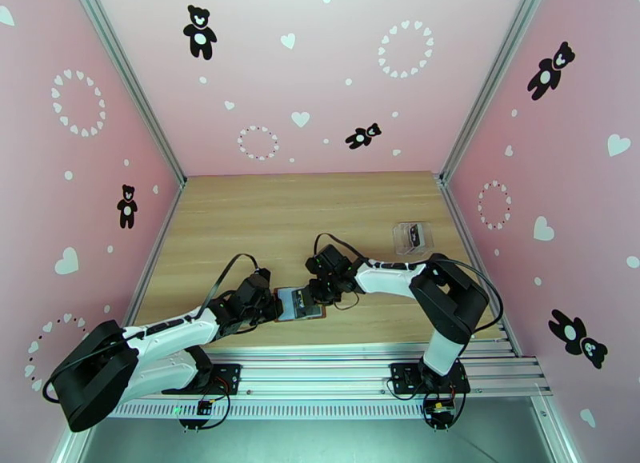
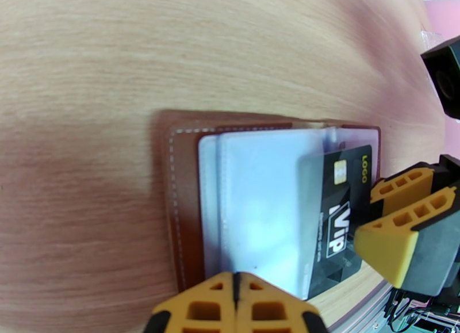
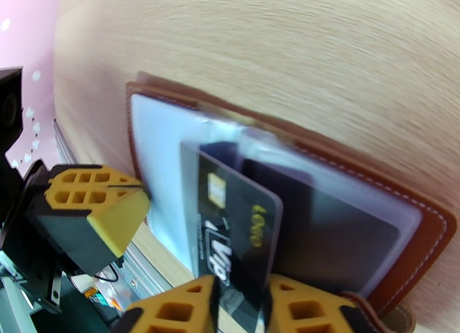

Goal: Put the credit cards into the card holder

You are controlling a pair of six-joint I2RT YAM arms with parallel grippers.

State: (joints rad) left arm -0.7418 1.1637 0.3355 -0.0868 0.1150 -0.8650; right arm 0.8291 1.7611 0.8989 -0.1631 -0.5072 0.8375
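Half done at best on the first card, judged from how things lie. Starting wide: pale wooden desk (image 1: 320, 209). Found the card holder (image 1: 294, 305) lying open and flat near the front edge, clear pockets up. Noted left hand (image 2: 236, 298) clenched on nothing, tips at the holder's near edge; cannot tell whether pressing or just above. Noted right hand (image 3: 241, 308) pinching a black credit card (image 3: 238, 225) by its outer end, with the far end tucked under a see-through pocket and chip and print in plain sight. Left to do: push home, let go, fetch more. Spotted a clear box (image 1: 413, 237) well apart at far right with something dark inside — possibly another card. Likely snag: both hands crowding one small wallet.
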